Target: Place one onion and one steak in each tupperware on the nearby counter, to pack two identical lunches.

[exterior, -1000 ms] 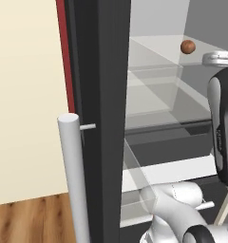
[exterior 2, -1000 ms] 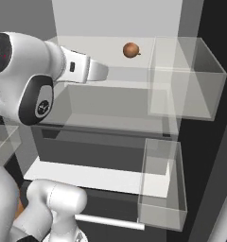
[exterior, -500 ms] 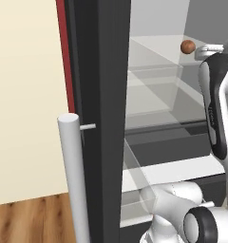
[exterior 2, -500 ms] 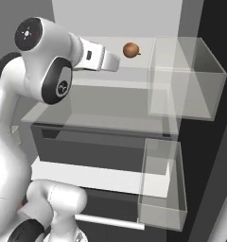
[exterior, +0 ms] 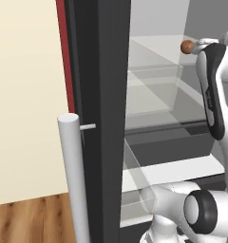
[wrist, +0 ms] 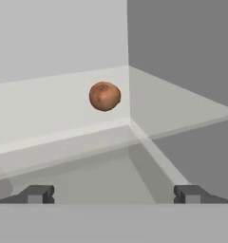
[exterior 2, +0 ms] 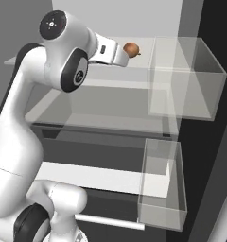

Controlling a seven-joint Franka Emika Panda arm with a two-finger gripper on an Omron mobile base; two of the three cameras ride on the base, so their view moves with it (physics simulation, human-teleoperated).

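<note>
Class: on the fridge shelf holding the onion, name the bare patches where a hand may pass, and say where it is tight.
The shelf is bare all around the onion: broad space to its left and in front, toward the open gripper. It is not tight on the right either, where bare shelf lies between the onion and the side wall.

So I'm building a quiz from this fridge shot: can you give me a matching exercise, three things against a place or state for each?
Things:
1. onion
2. gripper
3. door handle

Place or state:
A. open, aimed at the upper shelf
B. pale upright bar, left of the fridge opening
C. orange-brown, lying on the upper shelf nearer the front edge than the back

Pairs: 1-C, 2-A, 3-B
</note>
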